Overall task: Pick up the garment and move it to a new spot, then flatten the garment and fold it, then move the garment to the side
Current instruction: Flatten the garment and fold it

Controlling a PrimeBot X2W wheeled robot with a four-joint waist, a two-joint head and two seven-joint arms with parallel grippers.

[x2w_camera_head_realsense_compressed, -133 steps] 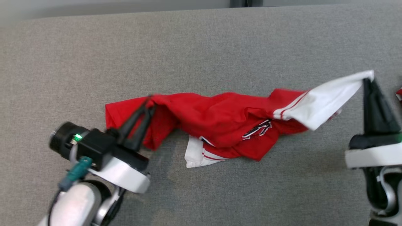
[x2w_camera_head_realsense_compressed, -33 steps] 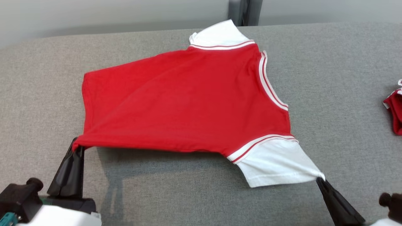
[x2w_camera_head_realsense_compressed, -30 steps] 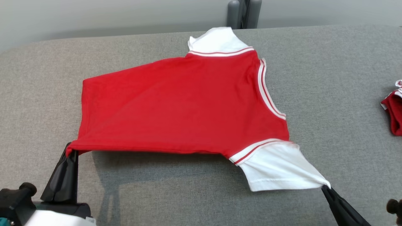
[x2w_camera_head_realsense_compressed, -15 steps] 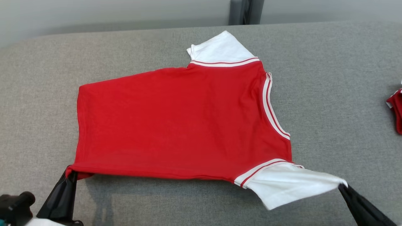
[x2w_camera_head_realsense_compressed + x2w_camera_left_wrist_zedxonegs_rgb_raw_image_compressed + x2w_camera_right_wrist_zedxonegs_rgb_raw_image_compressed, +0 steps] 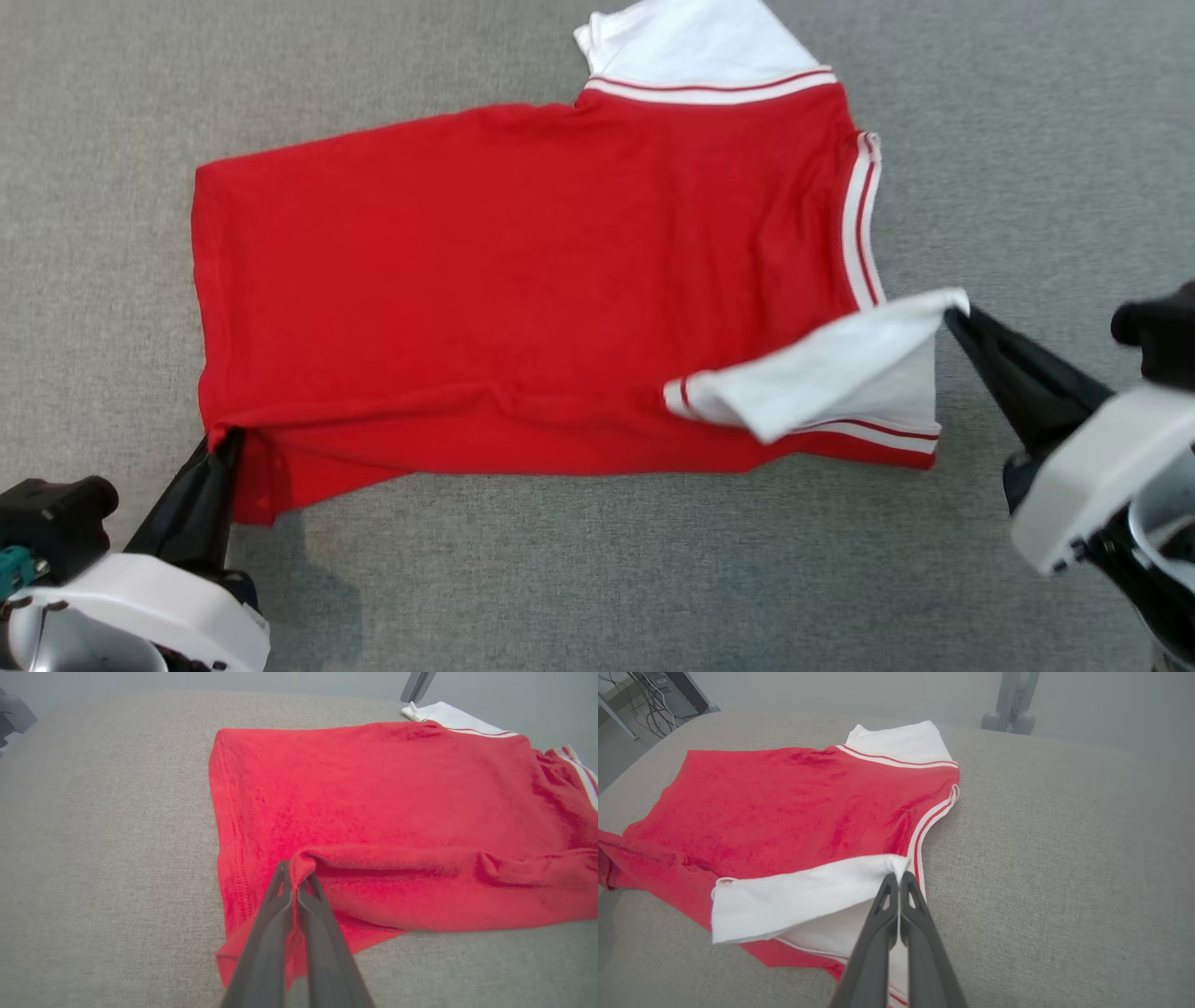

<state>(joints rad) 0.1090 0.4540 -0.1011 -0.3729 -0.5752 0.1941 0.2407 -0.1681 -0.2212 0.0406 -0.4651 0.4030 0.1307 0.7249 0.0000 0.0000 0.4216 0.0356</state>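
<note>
The garment is a red shirt with white sleeves, spread across the grey padded table. My left gripper is shut on its near-left hem corner, lifted and rolled inward over the red cloth; the left gripper pinches that fold. My right gripper is shut on the tip of the near white sleeve, held folded back over the shirt. In the right wrist view the right gripper grips the white sleeve. The far white sleeve lies flat.
Grey table cloth lies open to the right and left of the shirt. A grey stand rises behind the table's far edge. Cables and equipment sit on the floor beyond the table's far left corner.
The head camera has tilted down. Both grippers have carried their held corners forward over the shirt: the white sleeve now doubles back over the body, and the near hem rolls inward.
</note>
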